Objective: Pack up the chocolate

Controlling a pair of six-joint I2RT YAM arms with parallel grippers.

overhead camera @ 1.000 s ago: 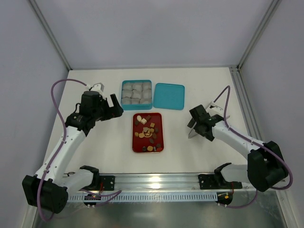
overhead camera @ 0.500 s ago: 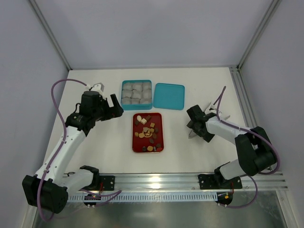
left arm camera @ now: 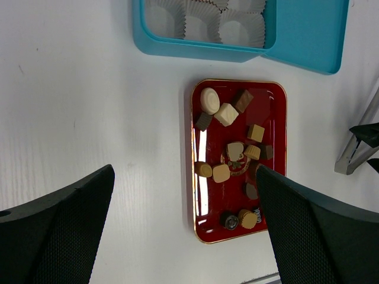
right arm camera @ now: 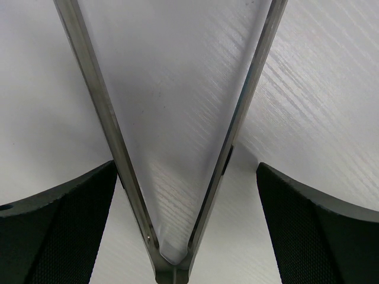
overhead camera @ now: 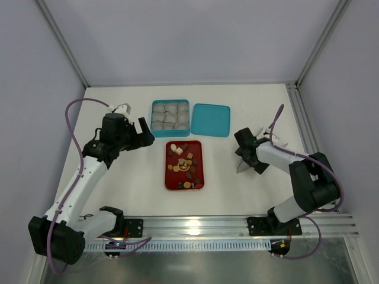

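Note:
The chocolate [overhead camera: 183, 163], small brown, tan and cream pieces [left arm camera: 227, 114], lies scattered in a red tray [overhead camera: 169, 181] at the table's middle. Behind it stands a teal box [overhead camera: 170, 101] of white paper cups. My left gripper [overhead camera: 142, 135] hangs open left of the tray; in its wrist view the fingers [left arm camera: 59, 231] frame the tray [left arm camera: 273, 118] from above. My right gripper [overhead camera: 249, 152] is open, low over metal tongs [overhead camera: 240, 168]. In the right wrist view the tongs [right arm camera: 106, 118] lie in a V between the spread fingers [right arm camera: 314, 231].
The teal lid [overhead camera: 210, 119] lies flat to the right of the box. The tongs' tips [overhead camera: 276, 142] point toward the right rail. A metal rail [overhead camera: 195, 225] runs along the near edge, and grey walls close in the back and sides.
The right arm has folded in and dropped lower over the tongs, its gripper still open. The left arm and the tray have not moved.

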